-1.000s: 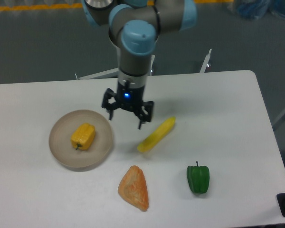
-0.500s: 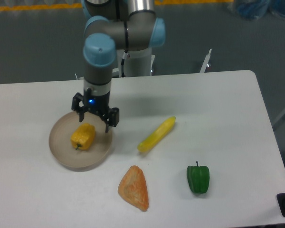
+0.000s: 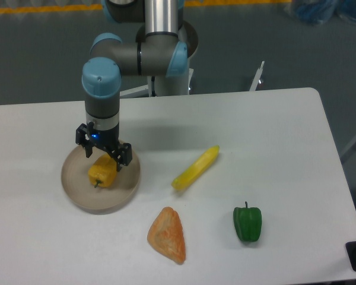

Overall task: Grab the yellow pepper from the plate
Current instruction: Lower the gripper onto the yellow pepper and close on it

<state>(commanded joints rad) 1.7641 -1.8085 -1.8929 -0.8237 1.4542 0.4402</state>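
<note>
While the black two-finger gripper (image 3: 103, 155) hangs spread and empty over the small lobed yellow pepper (image 3: 102, 172) on the round beige plate (image 3: 75, 185), an off-centre close could squirt it toward the rim.

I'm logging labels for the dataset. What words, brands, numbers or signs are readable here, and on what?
None: no readable text shows on the arm, hand, plate, yellow pepper or table.
</note>
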